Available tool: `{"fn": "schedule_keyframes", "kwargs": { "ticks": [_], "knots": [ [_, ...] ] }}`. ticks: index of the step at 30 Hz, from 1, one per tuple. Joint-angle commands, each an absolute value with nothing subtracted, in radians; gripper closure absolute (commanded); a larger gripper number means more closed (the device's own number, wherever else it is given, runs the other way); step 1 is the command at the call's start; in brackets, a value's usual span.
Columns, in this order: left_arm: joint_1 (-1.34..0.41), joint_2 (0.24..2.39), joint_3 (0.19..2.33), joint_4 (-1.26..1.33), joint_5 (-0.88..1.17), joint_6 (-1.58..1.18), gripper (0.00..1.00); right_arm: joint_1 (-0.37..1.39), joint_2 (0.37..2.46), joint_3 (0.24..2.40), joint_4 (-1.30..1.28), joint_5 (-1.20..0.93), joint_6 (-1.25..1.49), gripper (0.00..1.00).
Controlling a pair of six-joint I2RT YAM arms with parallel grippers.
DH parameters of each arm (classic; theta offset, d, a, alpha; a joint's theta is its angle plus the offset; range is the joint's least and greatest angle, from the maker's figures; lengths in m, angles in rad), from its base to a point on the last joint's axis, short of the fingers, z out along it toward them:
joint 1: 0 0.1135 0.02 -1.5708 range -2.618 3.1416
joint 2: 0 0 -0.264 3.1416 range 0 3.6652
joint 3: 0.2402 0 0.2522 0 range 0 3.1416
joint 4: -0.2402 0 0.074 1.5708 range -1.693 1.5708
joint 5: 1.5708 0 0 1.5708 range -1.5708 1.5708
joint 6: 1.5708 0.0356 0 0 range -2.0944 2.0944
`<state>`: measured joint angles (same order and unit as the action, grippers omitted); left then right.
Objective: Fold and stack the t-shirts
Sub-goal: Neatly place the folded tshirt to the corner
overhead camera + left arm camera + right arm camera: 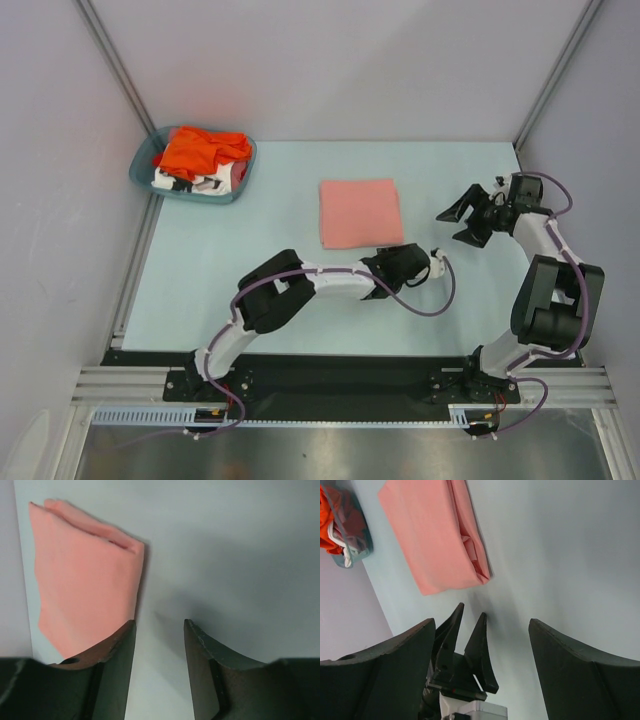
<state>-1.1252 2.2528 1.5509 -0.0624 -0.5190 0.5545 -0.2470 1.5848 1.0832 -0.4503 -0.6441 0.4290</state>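
Note:
A salmon-pink t-shirt (360, 212) lies folded into a square at mid-table. The left wrist view has it at the left (85, 580); the right wrist view has it at the top (435, 535). My left gripper (434, 254) hovers just in front of its near edge, by the right corner, open, with only bare table between the fingertips (160, 622). It also shows low in the right wrist view (472, 610). My right gripper (447, 228) stands wide open further right, holding nothing (482, 621). An orange t-shirt (200, 150) and a white printed one (195, 182) lie crumpled in the basket.
The teal basket (243, 172) sits at the table's far left corner and shows at the top left of the right wrist view (357, 550). Grey walls with metal posts close in the pale blue table (250, 250) on three sides.

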Motion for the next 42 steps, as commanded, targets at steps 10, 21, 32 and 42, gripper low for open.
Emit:
{"fn": "schedule_keyframes", "kwargs": {
  "ticks": [10, 21, 32, 42],
  "knots": [
    [-1.034, 2.398, 1.762, -0.209, -0.411, 0.638, 0.70, -0.262, 1.562, 1.049, -0.377, -0.670, 0.448, 0.18],
    [-1.006, 2.396, 1.784, -0.224, -0.362, 0.585, 1.00, -0.221, 1.696, 1.094, -0.370, -0.652, 0.514, 0.01],
    [-0.989, 2.261, 1.727, -0.186, -0.339, 0.557, 1.00, -0.192, 1.787, 1.147, -0.331, -0.666, 0.560, 0.00],
    [-0.974, 2.163, 1.666, -0.179, -0.324, 0.551, 1.00, -0.147, 1.928, 1.221, -0.288, -0.752, 0.577, 0.00]
  ]
}}
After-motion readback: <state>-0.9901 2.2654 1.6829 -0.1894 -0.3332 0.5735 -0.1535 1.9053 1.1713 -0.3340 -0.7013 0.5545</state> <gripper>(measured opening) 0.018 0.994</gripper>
